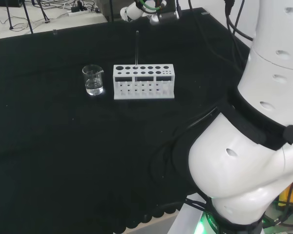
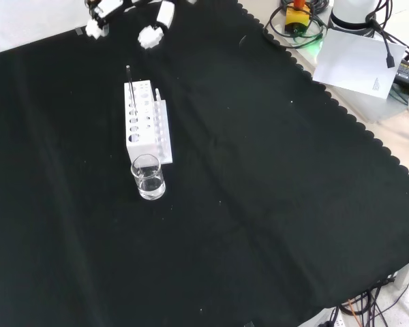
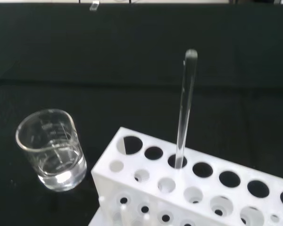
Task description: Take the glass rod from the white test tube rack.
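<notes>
The black and white hand hangs near the far edge of the black-cloth bench, seen at the top of the front view, its fingers spread apart and closed on nothing. In the head view the hand sits at the top of the frame, beyond the ware and well clear of it.

One thin clear glass rod stands upright in a hole of the back row of one white plastic test tube rack, below and in front of the hand and not touching it. In the head view the rod rises straight out of the rack, its top end well short of the hand. In the front view the rod stands near the middle of the rack.

One small clear glass beaker with a little clear liquid at the bottom stands just beside one end of the rack, the end farther from the hand, with a narrow gap between. In the head view the beaker is left of the rack. Faint graduation marks show on the beaker in the wrist view, too blurred to read.

Around rack and beaker the cloth lies bare on all sides. Its scalloped edge runs well away from the hand, along the right of the front view.
</notes>
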### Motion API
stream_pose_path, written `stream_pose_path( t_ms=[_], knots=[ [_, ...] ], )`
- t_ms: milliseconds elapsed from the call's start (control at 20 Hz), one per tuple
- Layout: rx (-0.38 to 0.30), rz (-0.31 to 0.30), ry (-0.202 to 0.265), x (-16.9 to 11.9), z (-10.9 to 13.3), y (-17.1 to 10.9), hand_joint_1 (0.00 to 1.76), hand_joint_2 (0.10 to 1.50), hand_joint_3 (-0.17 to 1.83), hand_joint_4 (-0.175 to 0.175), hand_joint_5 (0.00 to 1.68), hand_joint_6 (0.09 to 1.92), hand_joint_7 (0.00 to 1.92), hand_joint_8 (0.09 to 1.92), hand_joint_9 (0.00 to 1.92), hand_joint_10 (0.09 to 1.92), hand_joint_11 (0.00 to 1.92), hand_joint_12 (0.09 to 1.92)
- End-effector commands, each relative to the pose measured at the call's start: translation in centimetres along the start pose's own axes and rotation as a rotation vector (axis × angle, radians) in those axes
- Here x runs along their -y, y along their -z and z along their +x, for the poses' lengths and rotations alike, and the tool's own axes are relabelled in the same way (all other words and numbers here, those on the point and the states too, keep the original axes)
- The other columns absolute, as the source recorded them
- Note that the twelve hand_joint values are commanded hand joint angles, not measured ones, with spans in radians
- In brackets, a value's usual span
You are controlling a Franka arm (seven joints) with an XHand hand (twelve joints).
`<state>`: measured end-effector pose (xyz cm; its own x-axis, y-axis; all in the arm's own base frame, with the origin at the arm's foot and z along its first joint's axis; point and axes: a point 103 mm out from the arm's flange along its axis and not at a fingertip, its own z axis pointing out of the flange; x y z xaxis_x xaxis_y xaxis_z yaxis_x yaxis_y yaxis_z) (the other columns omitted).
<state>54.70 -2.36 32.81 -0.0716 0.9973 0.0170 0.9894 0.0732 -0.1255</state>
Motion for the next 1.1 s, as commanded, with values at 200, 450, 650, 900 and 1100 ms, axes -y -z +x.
stream_pose_path(
  t_ms=[200,450,650,900,1100],
  knots=[
    [-0.035,0.028,0.004,-2.2,-2.4,-3.7,0.59,0.90,0.61,-0.157,0.25,0.09,0.32,0.91,0.50,0.90,0.10,1.44],
    [-0.017,0.027,-0.011,-1.3,-2.6,-4.3,0.58,0.91,0.60,-0.161,0.27,0.09,0.41,0.92,0.58,0.90,0.12,1.43],
    [-0.002,0.041,-0.025,-0.6,-2.0,-4.6,0.58,0.92,0.59,-0.165,0.30,0.09,0.51,0.93,0.66,0.91,0.15,1.43],
    [0.010,0.063,-0.027,-0.4,-1.7,-5.9,0.59,0.92,0.58,-0.169,0.35,0.09,0.63,0.93,0.76,0.93,0.20,1.41],
    [0.003,0.084,-0.023,-1.0,-1.8,-7.0,0.60,0.93,0.58,-0.175,0.42,0.09,0.75,0.93,0.87,0.95,0.26,1.40]
  ],
)
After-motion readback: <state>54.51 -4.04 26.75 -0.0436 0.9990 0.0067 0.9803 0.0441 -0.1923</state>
